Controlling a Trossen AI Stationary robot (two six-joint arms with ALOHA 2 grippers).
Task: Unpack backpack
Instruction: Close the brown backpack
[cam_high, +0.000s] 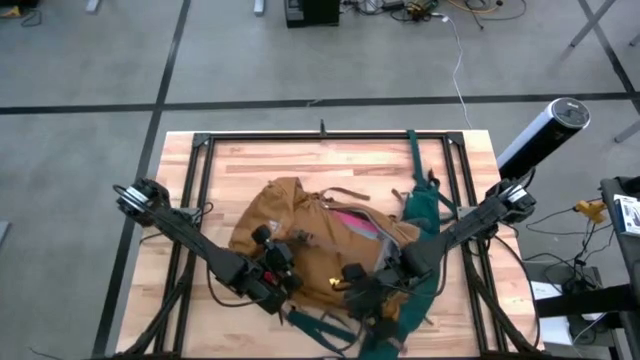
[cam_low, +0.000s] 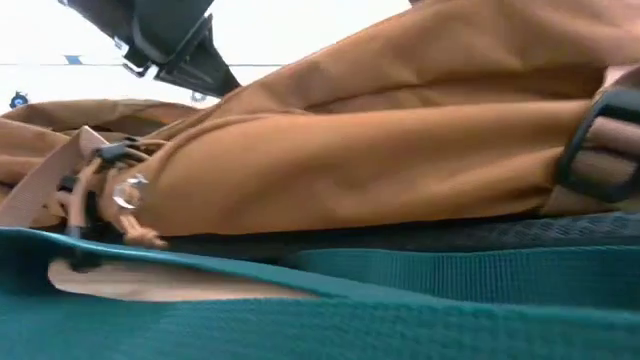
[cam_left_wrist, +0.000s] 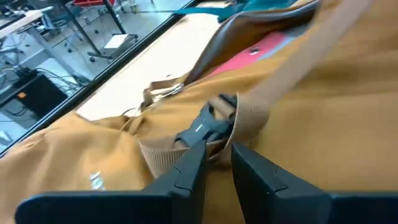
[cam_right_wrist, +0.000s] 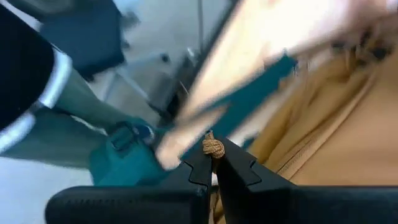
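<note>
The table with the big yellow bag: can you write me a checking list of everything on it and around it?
Surface: light wooden table with a black frame.
Job's things: mustard-tan fabric backpack lying flat, dark green straps spread out, something pink showing in its opening.
Clutter: nothing seen.
Grippers: left gripper at a tan webbing strap with a dark buckle, fingers slightly apart; right gripper shut on a small tan knotted cord.
Cables: white cable on the floor.
Surroundings: grey floor, black cylinder beside the table.
</note>
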